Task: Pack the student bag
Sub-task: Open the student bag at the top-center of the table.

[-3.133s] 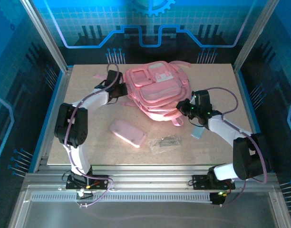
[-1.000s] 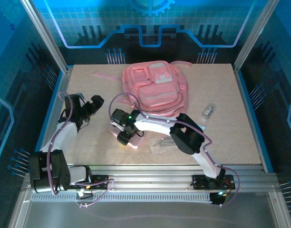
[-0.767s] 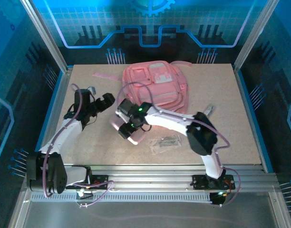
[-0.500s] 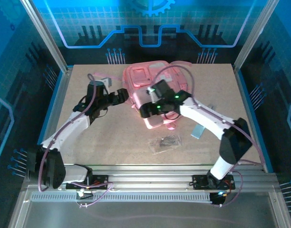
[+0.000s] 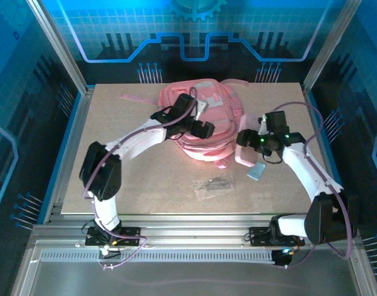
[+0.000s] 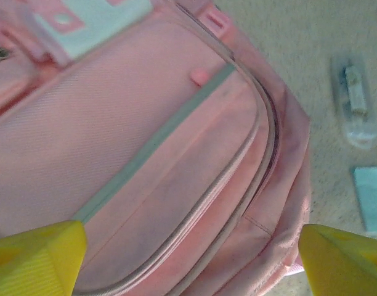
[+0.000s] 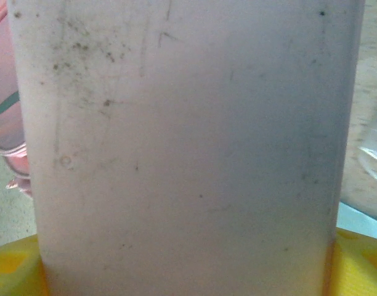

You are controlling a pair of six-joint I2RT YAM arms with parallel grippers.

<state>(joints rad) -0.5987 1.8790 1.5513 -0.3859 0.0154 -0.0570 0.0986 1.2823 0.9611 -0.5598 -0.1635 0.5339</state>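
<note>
While near right gripper's (image 5: 244, 146) pencil case (image 5: 244, 158), student bag (image 5: 224, 110) under left gripper (image 5: 202, 129).

Top camera: fixed high behind the arm bases, angled down over the whole counter (image 5: 151, 179). Left wrist camera: looks past the left claw (image 6: 188, 259), close above the student bag (image 6: 145, 160) beneath it. Right wrist camera: pressed near the pale case (image 7: 188, 135) inside the right claw (image 7: 188, 271). Bag and case recur in top view.
</note>
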